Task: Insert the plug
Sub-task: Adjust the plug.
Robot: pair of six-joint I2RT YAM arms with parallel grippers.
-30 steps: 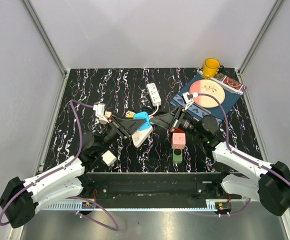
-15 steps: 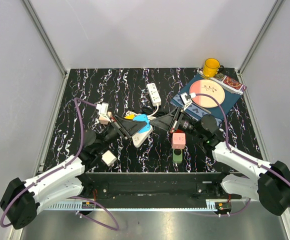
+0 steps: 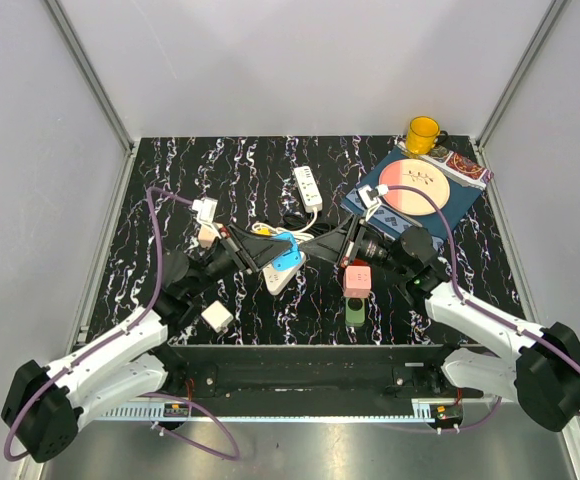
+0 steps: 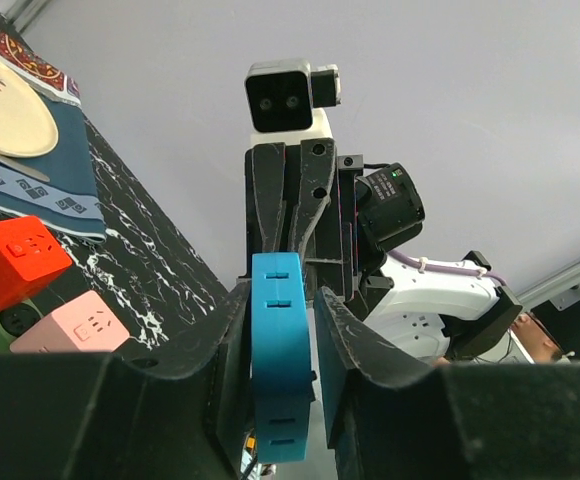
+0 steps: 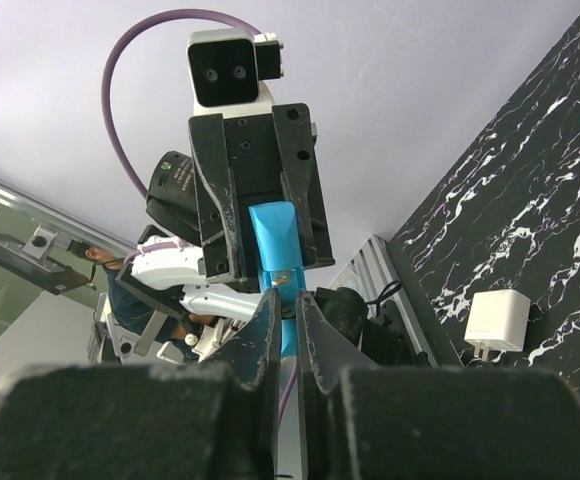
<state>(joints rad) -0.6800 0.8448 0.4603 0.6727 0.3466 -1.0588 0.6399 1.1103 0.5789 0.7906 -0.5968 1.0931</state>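
My left gripper is part open around a blue power strip and holds it off the table at mid-table, end-on toward the right arm. The right gripper faces it, tip to tip. Seen from the right wrist, the right gripper is shut, its tips right at the end of the blue power strip, where a small gold port shows. The plug itself is hidden; I cannot make it out between the fingers. From the left wrist, the right gripper stands just behind the strip.
A white power strip lies farther back, another white one under the held strip. A white cube charger sits near left. Pink and green cubes lie near centre. A plate and yellow mug stand back right.
The left gripper has turned a little with the blue strip, and its jaws have tightened on it. The right arm has hardly moved.
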